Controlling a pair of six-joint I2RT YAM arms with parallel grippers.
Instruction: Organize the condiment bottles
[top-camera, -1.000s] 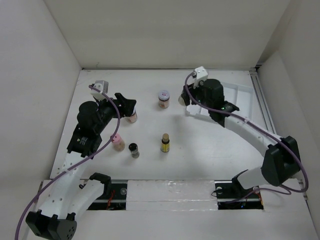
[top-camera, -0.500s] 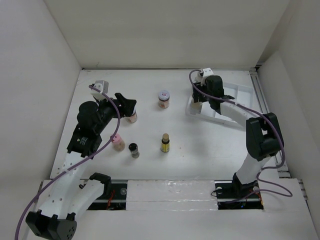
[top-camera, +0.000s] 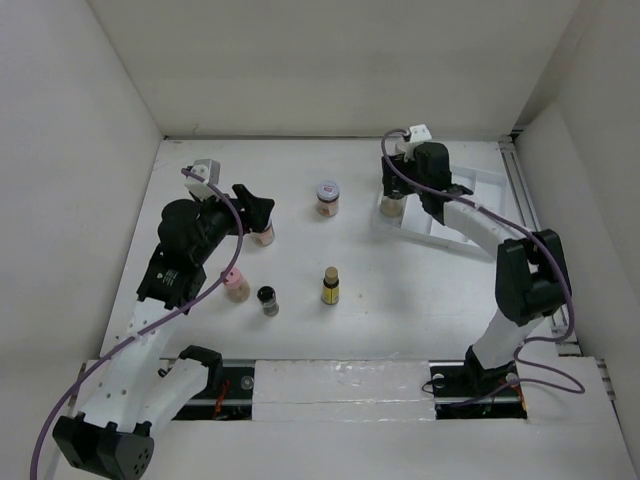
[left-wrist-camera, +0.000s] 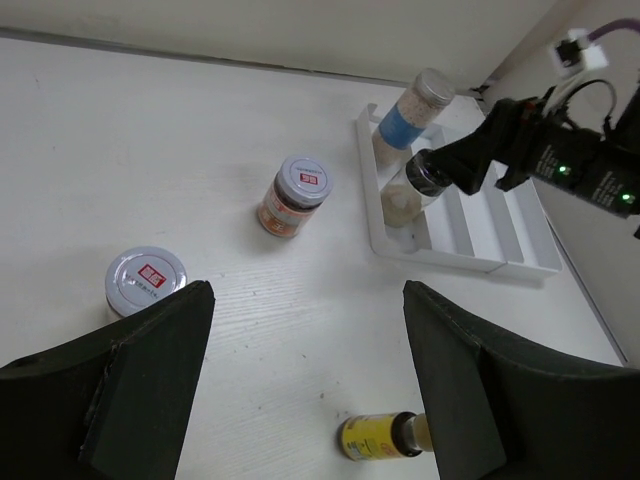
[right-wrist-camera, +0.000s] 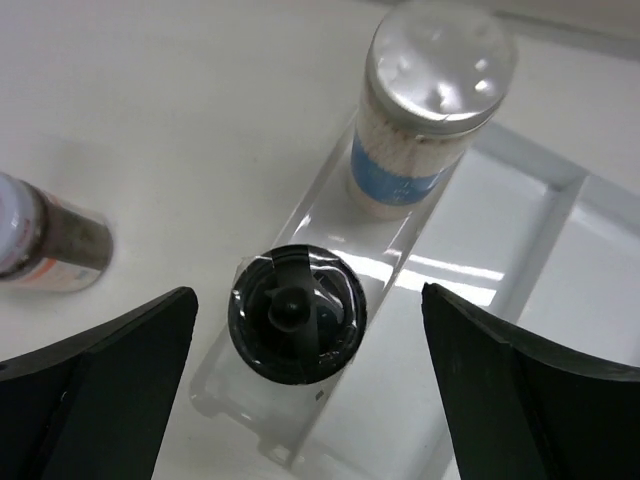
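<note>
White walls close in a white table (top-camera: 420, 280), with a white compartment tray (left-wrist-camera: 450, 262) at its far right corner. In the tray's left-hand lane a blue-labelled jar (right-wrist-camera: 420, 110) stands at the far end and a black-capped jar (right-wrist-camera: 296, 315) in the near end, apparently upright and resting on its own. The right claw (right-wrist-camera: 307, 292) hangs over that jar, spread wide, a finger on either side with clear space between each finger and the cap, so it grips nothing. The left claw (left-wrist-camera: 307, 300) is also wide open and empty, hovering near a silver-lidded jar (left-wrist-camera: 146, 280) that sits just ahead of its left finger. Unsorted on the table are that jar, a red-and-white-capped jar (left-wrist-camera: 295, 193), a yellow bottle (top-camera: 330, 286), a pink-capped jar (top-camera: 235, 285) and a second black-capped jar (top-camera: 268, 299). The step in hand looks like finishing a placement. To do it well, the right claw should rise straight up with its fingers spread, because any sideways drift could clip the cap or nudge the neighbouring blue-labelled jar, which is close by in the same narrow lane. Only once above both caps should it swing away toward the nearest loose jar.
</note>
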